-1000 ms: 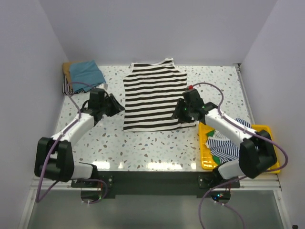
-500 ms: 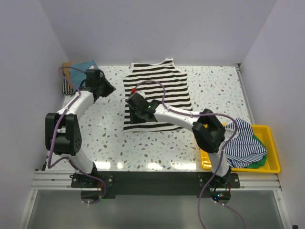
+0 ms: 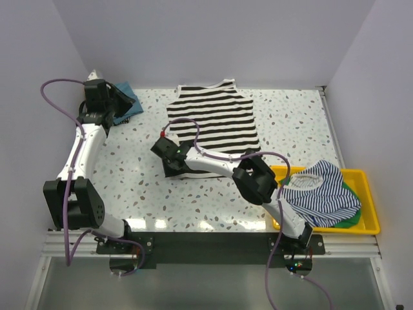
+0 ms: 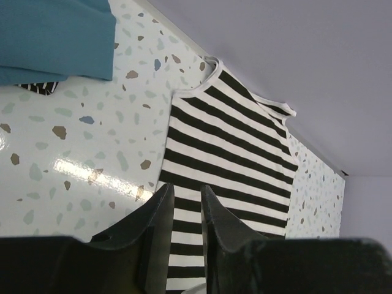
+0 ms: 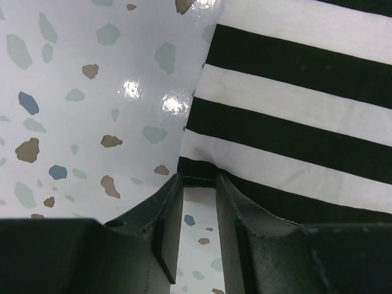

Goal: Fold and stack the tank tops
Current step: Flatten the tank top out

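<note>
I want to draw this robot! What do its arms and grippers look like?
The left arm and right arm are white tubes with chunky black joints. The left gripper and right gripper each have two flat black fingers. A thin purple cable loops along each arm. The right one has a tiny red spot.

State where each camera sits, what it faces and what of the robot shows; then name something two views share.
Top external: above and behind the robot, looking down on the table; left arm and right arm show.
Left wrist: behind the left pincer at the table's far-left corner, facing the striped tank top; its fingers show.
Right wrist: behind the right pincer, low over that top's near-left corner; its fingers show.
Shared: the striped tank top.
</note>
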You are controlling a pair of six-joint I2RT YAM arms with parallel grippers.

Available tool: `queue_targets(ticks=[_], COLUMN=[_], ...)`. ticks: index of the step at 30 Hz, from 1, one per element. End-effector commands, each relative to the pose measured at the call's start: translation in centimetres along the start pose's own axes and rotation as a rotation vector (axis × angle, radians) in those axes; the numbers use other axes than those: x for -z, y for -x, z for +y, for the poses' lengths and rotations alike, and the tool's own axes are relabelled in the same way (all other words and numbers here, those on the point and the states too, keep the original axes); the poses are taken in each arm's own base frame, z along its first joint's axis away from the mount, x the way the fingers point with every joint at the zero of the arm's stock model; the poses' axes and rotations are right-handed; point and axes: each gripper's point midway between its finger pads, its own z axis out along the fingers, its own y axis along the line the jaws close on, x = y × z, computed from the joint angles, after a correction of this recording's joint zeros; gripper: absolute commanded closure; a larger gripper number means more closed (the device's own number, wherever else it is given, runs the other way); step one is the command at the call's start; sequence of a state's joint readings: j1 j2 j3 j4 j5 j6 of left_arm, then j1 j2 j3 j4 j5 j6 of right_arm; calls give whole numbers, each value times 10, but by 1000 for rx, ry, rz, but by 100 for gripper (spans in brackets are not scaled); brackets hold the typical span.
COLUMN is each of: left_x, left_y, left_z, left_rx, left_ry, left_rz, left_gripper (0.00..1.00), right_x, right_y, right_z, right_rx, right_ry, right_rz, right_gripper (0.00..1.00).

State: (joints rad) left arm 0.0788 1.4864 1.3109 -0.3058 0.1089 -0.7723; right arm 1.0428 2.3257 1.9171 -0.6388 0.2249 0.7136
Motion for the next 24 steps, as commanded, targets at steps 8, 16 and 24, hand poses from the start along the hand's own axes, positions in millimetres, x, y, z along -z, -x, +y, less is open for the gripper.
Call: queue_targets(ticks=[8, 16, 24], left_x=[3, -1, -1], left_y=[-3, -15, -18], left_z=[-3, 7, 12], left_rx=[-22, -18, -17], left_ry=[-44, -29, -23], left_rz=[32, 60, 65], left_gripper=[72, 72, 71], right_x=[8, 9, 5], right_y=[-7, -28, -44], right_z=[9, 9, 7], right_rx=[50, 107, 137], right_ry=[-45, -84, -83], right_rz=[-30, -17, 36], right_gripper=[62, 61, 84])
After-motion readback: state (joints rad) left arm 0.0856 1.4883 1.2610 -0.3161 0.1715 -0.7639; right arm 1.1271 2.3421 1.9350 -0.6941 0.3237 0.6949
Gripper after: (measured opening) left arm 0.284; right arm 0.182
